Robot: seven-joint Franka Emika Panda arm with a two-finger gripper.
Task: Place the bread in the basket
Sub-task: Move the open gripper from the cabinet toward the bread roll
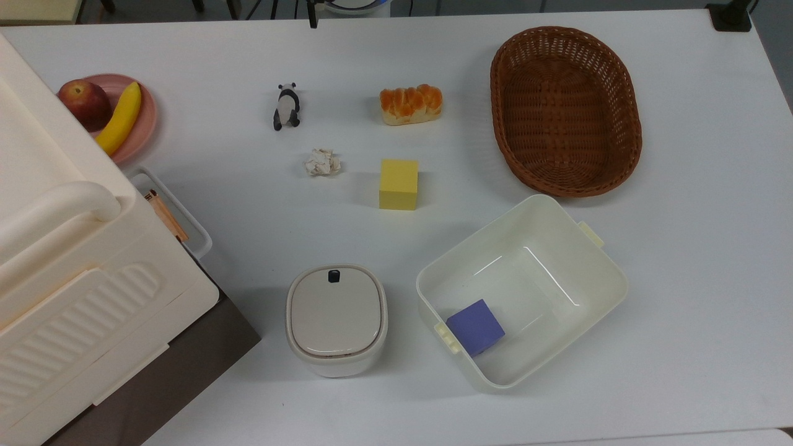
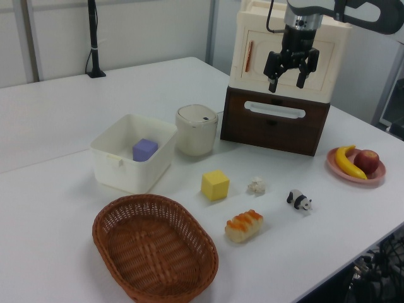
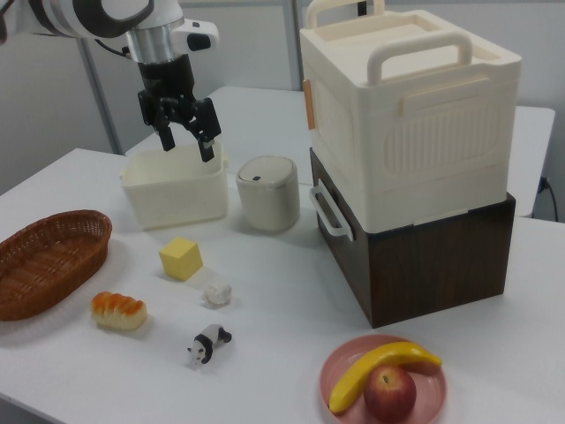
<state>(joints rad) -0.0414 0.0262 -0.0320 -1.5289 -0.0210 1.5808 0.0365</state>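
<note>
White surface spread wide under the whole scene, and high above it hung the end effector, fingers spread well apart, gripping nothing and touching nothing. In the left view it hovered in front of the cream storage box stacked on a dark wooden drawer unit; in the right view it hung above the cream-white tub. Down on the surface, the bread lay on its own, just beside the basket at the top view's left of it, not touching. Near the bread sat the yellow cube, the crumpled paper ball and a toy panda. Inside the tub rested a purple cube.
</note>
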